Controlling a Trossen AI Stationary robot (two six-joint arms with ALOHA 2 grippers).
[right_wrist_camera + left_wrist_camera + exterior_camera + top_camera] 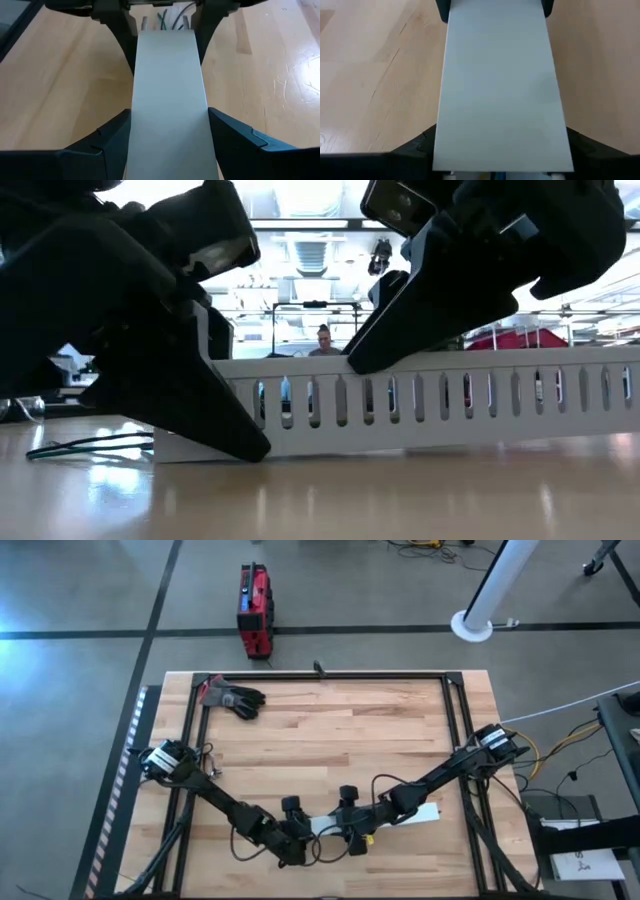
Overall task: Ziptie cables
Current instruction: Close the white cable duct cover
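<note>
Left gripper [300,840]: fingers either side of one end of the white strip [385,818], pinching it across its width, near the table's [330,740] front edge.
Right gripper [352,830]: clamped across the same strip a little farther along; in its wrist view the fingers [112,142] flank the strip [170,100] on both sides.
Why held so: with both grippers on one strip, it is probably being steadied or closed as a channel over the wires; that is a judgement only.
Cables: thin green and dark wires [90,445] lie on the table at the strip's left-gripper end, partly trailing out past it; their tips [167,20] also show beyond the strip's far end in the right wrist view.
Low view only: the strip's [450,405] slotted side wall, resting on the table, and a person far behind.
High view only: a glove [232,697] near the far edge, well apart, and a red case on the floor.
Left wrist view: the strip's [500,90] plain top, with bits of coloured cable just showing at its near end.
</note>
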